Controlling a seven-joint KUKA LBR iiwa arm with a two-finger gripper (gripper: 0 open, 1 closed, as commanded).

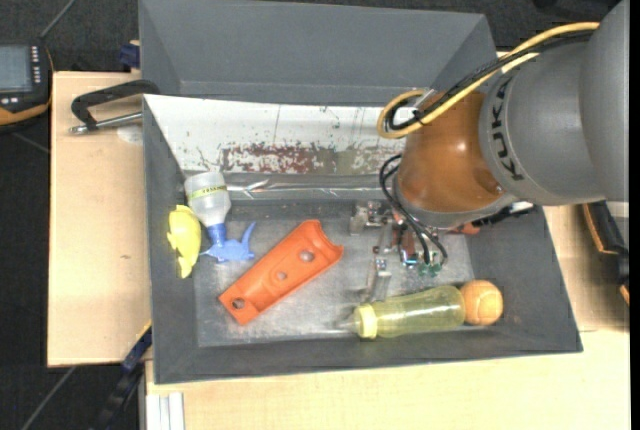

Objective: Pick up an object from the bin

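My pincer (383, 268), whose opening I cannot tell, hovers by the clear yellowish bottle (410, 315) lying at the front of the bin (300, 58), and a glancing touch could roll that round bottle away.

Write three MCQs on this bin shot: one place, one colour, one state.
1. Where do the jaws hang?
A. over the yellow toy
B. outside the bin
C. right of centre, by the long bottle

2. What colour is the long handle left of that bottle?
A. orange
B. green
C. black

3. How is the long bottle?
A. upright
B. lying on its side
C. lifted in the air

Key: C, the jaws sit just beyond the bottle, right of centre; A, the handle is plainly orange; B, the bottle lies flat, cap to the left.
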